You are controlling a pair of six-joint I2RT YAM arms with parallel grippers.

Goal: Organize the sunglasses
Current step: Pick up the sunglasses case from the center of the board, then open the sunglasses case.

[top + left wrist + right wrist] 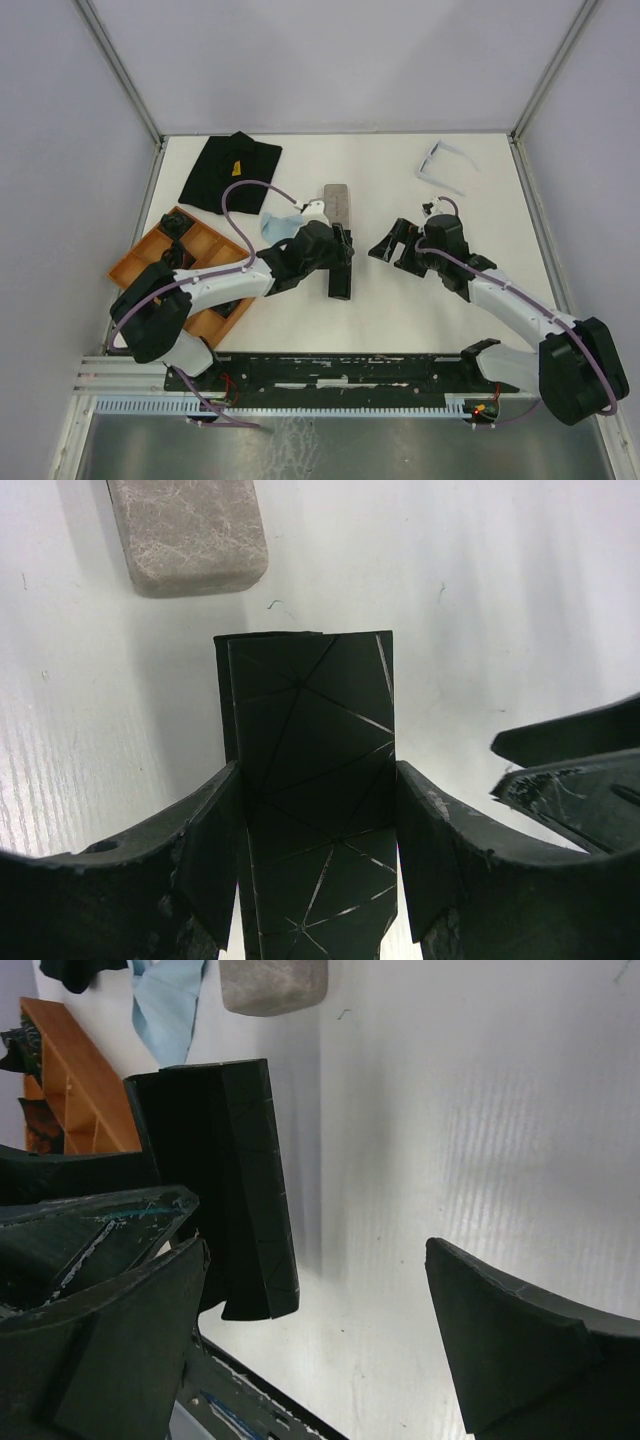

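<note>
The sunglasses (445,165) lie at the upper right of the top view. At the centre, the first case (338,203) lies just above the second case (340,285). The tray (140,247) sits at the left.

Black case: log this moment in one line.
left gripper: shut on black case | right gripper: open, empty, beside case | lavender sunglasses: far right, untouched
</note>
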